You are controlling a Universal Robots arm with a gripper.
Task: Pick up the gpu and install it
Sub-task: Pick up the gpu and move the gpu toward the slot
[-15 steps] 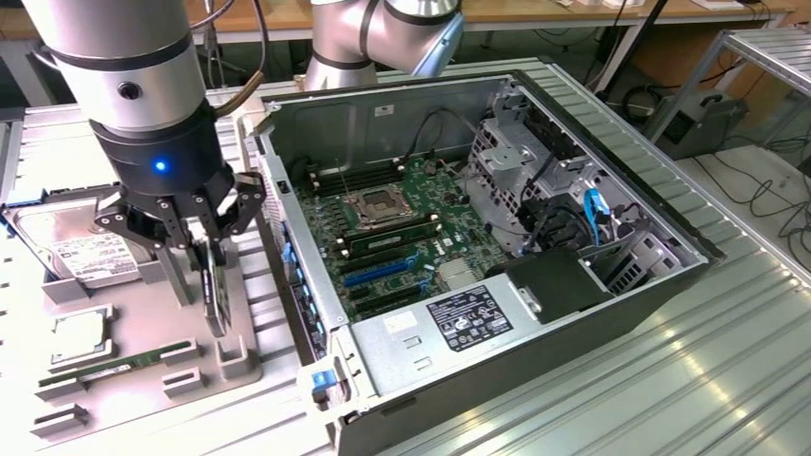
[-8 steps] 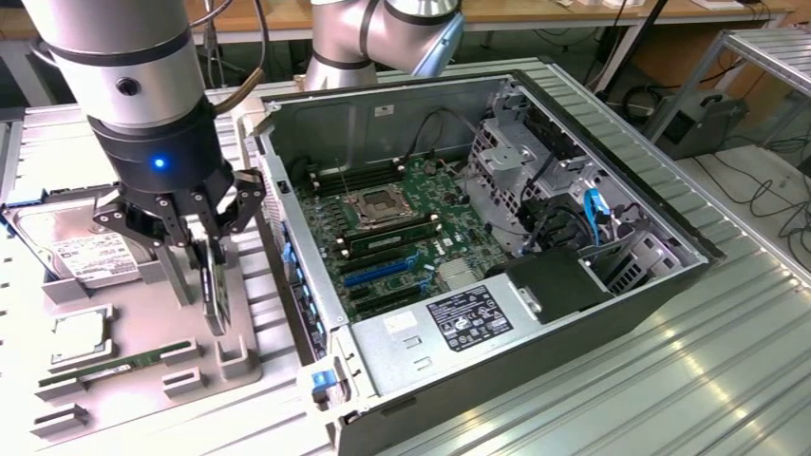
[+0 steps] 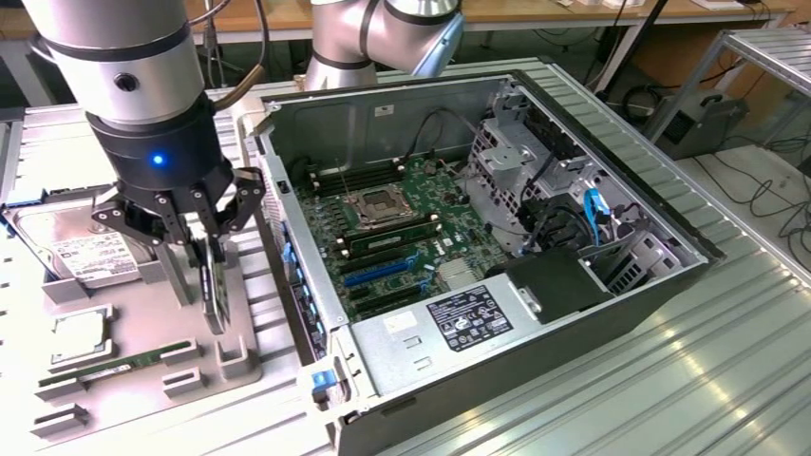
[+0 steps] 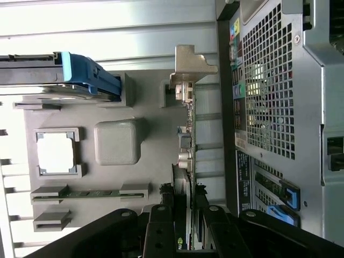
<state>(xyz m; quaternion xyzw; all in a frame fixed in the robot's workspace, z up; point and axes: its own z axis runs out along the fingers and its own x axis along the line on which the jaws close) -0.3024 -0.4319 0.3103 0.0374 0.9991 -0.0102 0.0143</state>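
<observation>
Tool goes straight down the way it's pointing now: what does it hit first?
The grey parts tray, with the gpu's lower edge. The gpu is held on edge above the tray, between the tool's closed fingers.

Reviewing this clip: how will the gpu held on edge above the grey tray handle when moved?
The gpu looks like a thin board, so probably stiff and light. Held on edge above the grey tray, it may tip when moved. Its metal bracket at one end likely makes it end-heavy.
</observation>
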